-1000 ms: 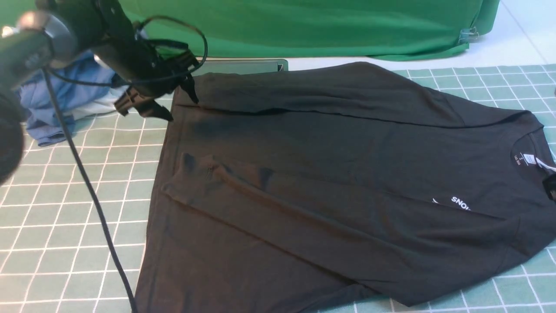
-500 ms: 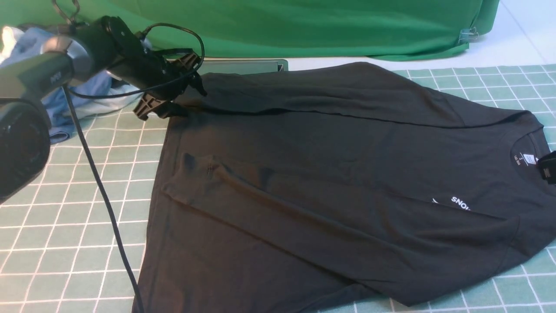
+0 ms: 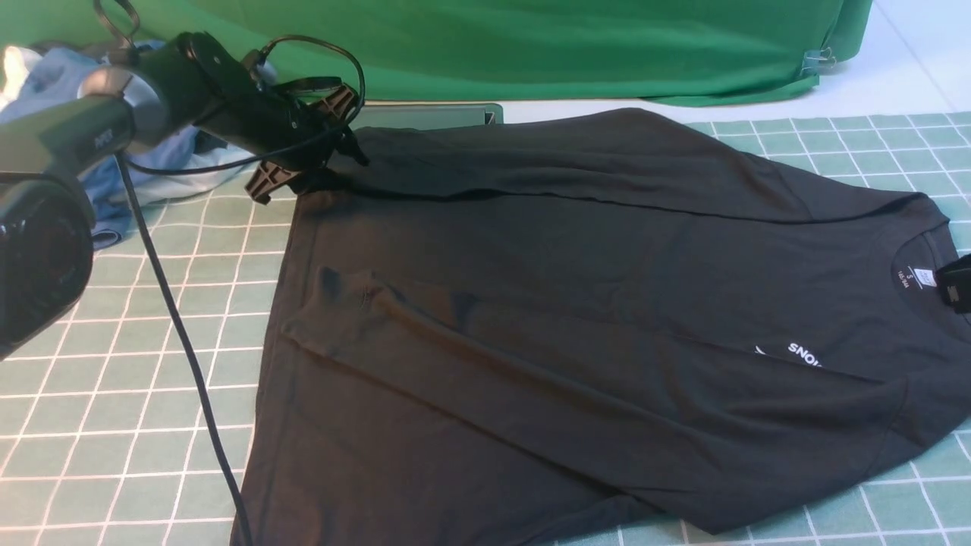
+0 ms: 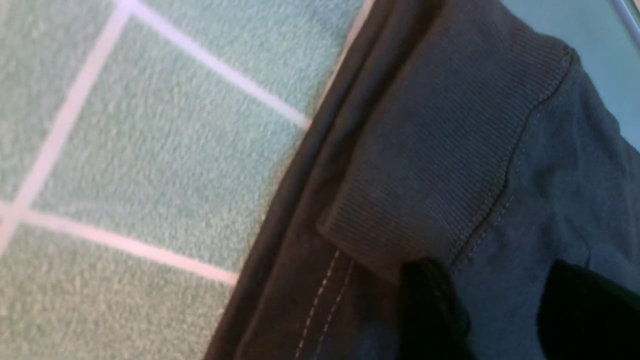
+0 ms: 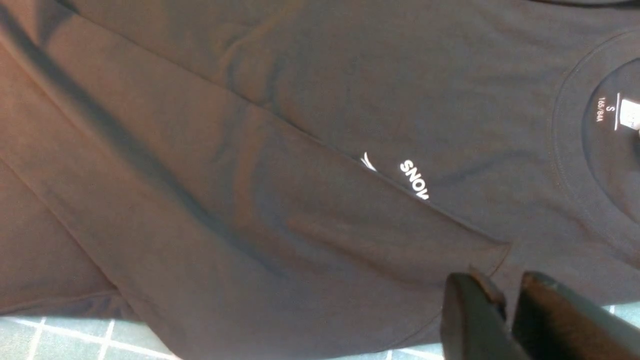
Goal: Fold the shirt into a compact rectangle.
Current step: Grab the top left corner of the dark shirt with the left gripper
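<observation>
Front view: my left pincer [image 3: 330, 171] sits down on the far left corner of the black shirt [image 3: 576, 303], at the end of the sleeve folded across the body. From it the shirt runs flat over the checked mat [image 3: 114, 379] to my right pincer [image 3: 957, 292], which shows only as a dark tip just beside the neck label [image 3: 914, 277], with the white print [image 3: 802, 353] near it. The blue garments [image 3: 106, 205] lie behind my left arm and the green cloth [image 3: 531, 45] lies beyond both pincers. Left wrist view: my two fingers [image 4: 430, 310] stand moderately apart and straddle the sleeve fabric just behind the ribbed cuff [image 4: 440, 150]. The cloth between them looks flat, and I cannot confirm a pinch. The shirt's stitched hem and bare mat lie just beyond the cuff. Right wrist view: my fingers [image 5: 475, 315] are nearly together, with only a narrow slit between them, over the shirt's edge by the shoulder seam. No cloth is in that slit. The print and collar lie well ahead of them.
</observation>
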`<state>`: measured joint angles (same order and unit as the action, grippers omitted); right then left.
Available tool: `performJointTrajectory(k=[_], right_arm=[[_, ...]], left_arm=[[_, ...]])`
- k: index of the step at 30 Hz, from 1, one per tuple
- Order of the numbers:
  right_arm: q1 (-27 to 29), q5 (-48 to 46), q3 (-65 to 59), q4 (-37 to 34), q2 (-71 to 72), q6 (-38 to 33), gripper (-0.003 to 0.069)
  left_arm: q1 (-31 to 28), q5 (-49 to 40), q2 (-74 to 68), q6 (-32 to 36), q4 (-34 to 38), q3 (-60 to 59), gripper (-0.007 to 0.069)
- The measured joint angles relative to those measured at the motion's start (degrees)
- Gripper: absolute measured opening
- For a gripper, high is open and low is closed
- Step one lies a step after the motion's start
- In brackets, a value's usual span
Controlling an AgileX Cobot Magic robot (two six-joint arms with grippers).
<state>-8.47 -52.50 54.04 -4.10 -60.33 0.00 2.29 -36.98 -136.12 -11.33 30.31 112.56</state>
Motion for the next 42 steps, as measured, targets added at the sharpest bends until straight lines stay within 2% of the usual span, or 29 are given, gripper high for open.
performJointTrajectory(k=[1,2,3,4,8,19,26,32,37,38,42], right_arm=[[0.0,0.1,0.0,0.0,0.0,0.0,0.0165],[0.0,0.1,0.0,0.0,0.0,0.0,0.0165],[0.0,0.1,0.0,0.0,0.0,0.0,0.0165],[0.0,0.1,0.0,0.0,0.0,0.0,0.0165],[0.0,0.1,0.0,0.0,0.0,0.0,0.0169],[0.0,1.8,-1.5,0.0,0.0,0.0,0.0185],[0.0,2.3,-6.1,0.0,0.0,0.0,0.0193],[0.0,2.9,-6.9,0.0,0.0,0.0,0.0199],[0.0,4.1,-6.9,0.0,0.0,0.0,0.0204],[0.0,4.7,-6.9,0.0,0.0,0.0,0.0207],[-0.1,6.1,-6.9,0.0,0.0,0.0,0.0209]], left_arm=[[0.0,0.0,0.0,0.8,0.0,0.0,0.0198],[0.0,0.0,0.0,1.1,0.0,0.0,0.0198],[0.0,0.0,0.0,1.5,0.0,0.0,0.0116],[0.0,-0.1,0.0,1.8,0.0,0.0,0.0084],[0.0,-1.8,0.0,2.2,1.0,0.0,0.0013],[-0.7,-5.8,5.2,4.8,1.0,0.0,0.0013],[-0.7,-14.3,6.2,-0.8,1.0,0.1,0.002],[-0.6,-15.3,2.5,-8.4,0.8,0.1,0.0094],[0.5,-11.6,-0.1,-11.3,1.0,0.1,0.0216],[0.7,-10.0,-0.1,-12.5,1.1,0.2,0.0267],[1.2,-6.4,-0.4,-14.3,1.6,0.4,0.0372]])
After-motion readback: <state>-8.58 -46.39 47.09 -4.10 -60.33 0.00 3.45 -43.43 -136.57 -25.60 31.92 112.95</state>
